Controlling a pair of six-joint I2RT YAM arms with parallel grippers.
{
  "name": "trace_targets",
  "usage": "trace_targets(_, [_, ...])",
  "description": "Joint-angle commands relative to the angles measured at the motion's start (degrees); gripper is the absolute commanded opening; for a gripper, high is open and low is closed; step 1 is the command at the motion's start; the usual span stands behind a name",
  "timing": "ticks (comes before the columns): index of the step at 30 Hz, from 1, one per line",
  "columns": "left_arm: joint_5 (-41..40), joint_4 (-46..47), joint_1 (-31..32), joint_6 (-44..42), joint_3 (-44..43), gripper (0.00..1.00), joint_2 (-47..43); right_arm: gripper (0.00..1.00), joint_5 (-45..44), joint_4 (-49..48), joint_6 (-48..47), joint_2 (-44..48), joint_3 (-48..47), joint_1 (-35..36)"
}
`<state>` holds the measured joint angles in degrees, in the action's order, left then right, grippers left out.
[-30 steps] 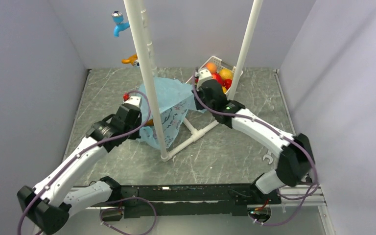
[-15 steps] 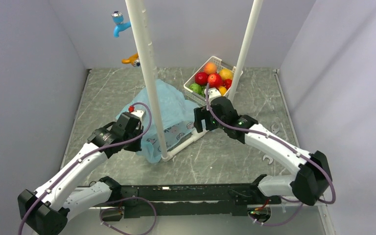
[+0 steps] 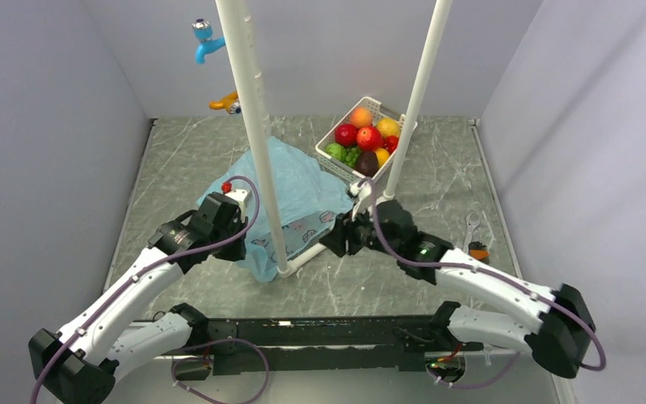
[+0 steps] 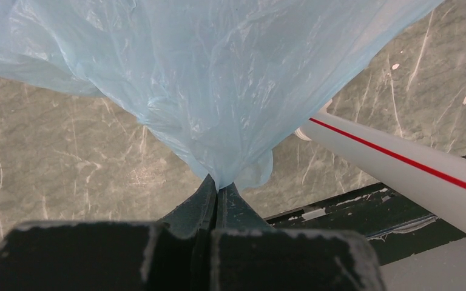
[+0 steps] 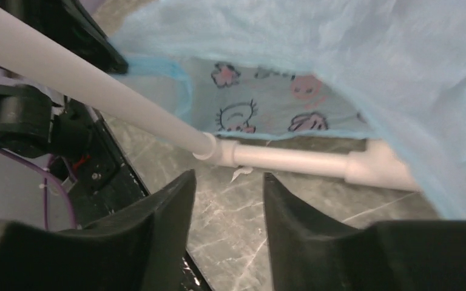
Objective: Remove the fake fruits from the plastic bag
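left end effector (image 4: 217,189) clamps the flimsy, slippery plastic bag (image 4: 218,91); your right end effector (image 5: 227,182) is apart: pinch the hem (image 5: 291,133) ahead.

Pale walls (image 3: 50,126) closing in a marbled grey tabletop (image 3: 185,151).
A white pipe frame (image 3: 253,126) stands on it, one upright between the two pairs of jaws, its foot rail just ahead of the right jaws; the light is even.

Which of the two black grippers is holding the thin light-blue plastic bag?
The left gripper: it is shut on a fold of the thin light-blue plastic bag. The right gripper is open and holds nothing.
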<state>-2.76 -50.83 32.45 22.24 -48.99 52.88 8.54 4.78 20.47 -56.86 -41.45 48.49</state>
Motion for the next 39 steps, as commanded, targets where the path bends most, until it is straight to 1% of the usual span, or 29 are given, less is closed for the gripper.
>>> trace_targets(1, [1.56, 0.34, 0.03, 1.26, -1.79, 0.0, -1.28, 0.4, 0.7, -21.62, 4.64, -6.49, 8.31, 2.88])
trace_targets(2, [1.8, 0.34, 0.01, 1.37, -1.84, 0.0, -1.36, 0.37, -0.25, -25.66, 4.48, -8.48, 9.0, 3.31])
trace_targets(4, [2.16, 0.32, -0.03, 1.85, -1.97, 0.06, -1.29, 0.31, -2.09, -32.04, 3.98, -12.89, 9.96, 4.11])
trace_targets(5, [2.22, 0.24, -0.05, 2.33, -2.09, 0.14, -1.21, 0.31, -2.31, -36.52, 3.21, -15.48, 10.65, 4.52])
trace_targets(8, [2.63, -0.23, -0.01, 3.33, -2.75, 0.49, -1.33, 0.29, -3.62, -47.37, 1.82, -22.82, 11.42, 5.24])
trace_targets(9, [3.25, -0.81, -0.07, 3.41, -3.3, 0.57, -1.63, 0.29, -3.97, -50.78, 1.06, -25.18, 11.24, 5.5])
trace_targets(10, [3.58, -1.48, 0.0, 3.42, -4.04, 0.61, -2.2, 0.29, -4.62, -53.74, 0.31, -27.8, 10.65, 5.75])
trace_targets(12, [3.33, -3.49, -0.04, 3.63, -5.84, 0.69, -4.01, 0.29, -5.5, -55.27, -0.48, -31.91, 8.59, 6.02])
trace_targets(14, [2.11, -6.41, -0.06, 4.17, -8.57, 0.76, -6.58, 0.28, -6.35, -58.94, -0.17, -35.34, 7.67, 6.17])
trace_targets(15, [0.86, -7.56, -0.14, 4.59, -10.04, 0.79, -7.71, 0.28, -6.54, -59.29, -0.17, -37.31, 6.8, 6.2])
trace_targets(17, [-0.41, -9.36, -1.37, 5.01, -12.62, 0.83, -9.06, 0.28, -6.68, -59.56, -0.72, -39.95, 4.76, 6.42])
trace_targets(21, [-0.19, -10.65, -4.77, 4.2, -16.24, 0.86, -8.83, 0.28, -7.24, -59.96, -2.03, -43.9, 1.74, 6.68])
trace_targets(23, [-2.34, -10.01, -6.31, 3.68, -16.49, 0.87, -8.77, 0.28, -7.24, -59.74, -2.48, -45.41, 0.27, 6.67])
trace_targets(24, [-4.4, -9.96, -8.12, 3.53, -16.56, 0.87, -8.31, 0.29, -7.2, -59.68, -2.64, -45.92, -0.26, 6.72])
trace_targets(25, [-5.15, -9.18, -10.92, 2.24, -16.53, 0.87, -7.53, 0.29, -7.16, -59.87, -2.83, -46.51, -0.7, 6.73])
trace_targets(27, [-2.85, -6.23, -20.38, -0.25, -15.58, 0.84, -4.8, 0.29, -7.24, -59.6, -3.25, -47.52, -1.88, 6.81])
trace_targets(29, [6.67, -0.63, -30.48, -2.67, -13.41, 0.76, -0.67, 0.3, -7.09, -59.32, -3.77, -48.35, -2.96, 6.89])
trace_targets(31, [13.29, 4.94, -35.58, -3.0, -11.88, 0.66, 4.49, 0.31, -7.25, -58.53, -4.03, -48.9, -3.78, 6.89])
trace_targets(33, [16.9, 9.64, -37.27, -3.08, -11.7, 0.56, 10.84, 0.32, -6.96, -58.07, -4.22, -49.01, -4.61, 6.82])
trace_targets(35, [20.02, 13.02, -37.77, -3.73, -12.35, 0.49, 17.26, 0.32, -6.43, -57.78, -4.63, -49.3, -5.4, 6.77])
trace_targets(37, [20.91, 14.77, -37.81, -3.63, -13.52, 0.44, 24.31, 0.33, -6.13, -57.86, -4.97, -50.01, -6.01, 6.87])
trace_targets(39, [21.58, 15.53, -37.85, -3.82, -15.41, 0.42, 30.03, 0.35, -5.89, -57.57, -5.3, -50.71, -6.69, 6.87])
